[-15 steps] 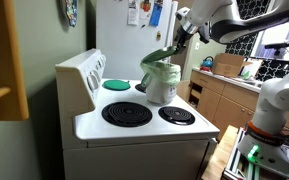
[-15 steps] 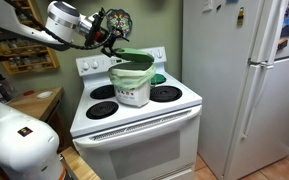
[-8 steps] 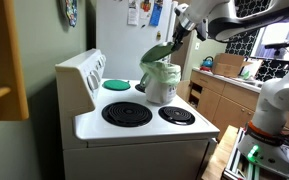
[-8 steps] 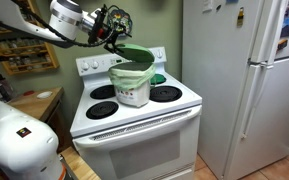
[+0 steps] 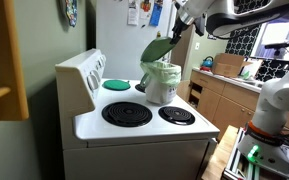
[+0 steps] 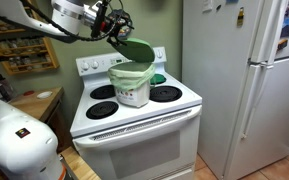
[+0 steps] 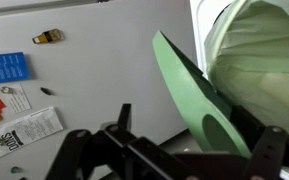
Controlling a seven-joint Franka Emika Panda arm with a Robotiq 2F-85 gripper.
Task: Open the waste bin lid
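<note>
Gripper (image 5: 177,27) is up high over the back of the stove (image 5: 89,126), with the arm reaching in from off to the side; it shows in both exterior views (image 6: 117,27). Right at its tip is the lid (image 5: 156,48), a green flap standing steeply tilted. The flap's upper edge is up by the fingers and its lower edge is down at the bin's rim. The other outside angle also shows the lid (image 6: 136,50) well clear of the bin mouth. The waste bin (image 5: 162,86) sits just below the gripper, upright on the stove top, with a pale body and a pale green liner (image 5: 165,70) bulging out of the mouth. From the opposite side the waste bin (image 6: 132,86) stands among the burners. In the wrist view the gripper (image 7: 200,124) has its dark fingers (image 7: 124,114) spread well apart. The lid (image 7: 199,100) runs edge-on through the gap, closer to the far finger, and I cannot tell whether either pad actually presses on it. The liner (image 7: 259,60) fills the space past the lid on that side. Beyond the gripper on the other side is a white fridge door (image 7: 94,50) with papers and magnets stuck to it. Well below the gripper are two dark burners (image 5: 127,113) at the stove front. A flat round green disc (image 5: 116,84) lies on a rear burner, beside the bin and apart from it.
</note>
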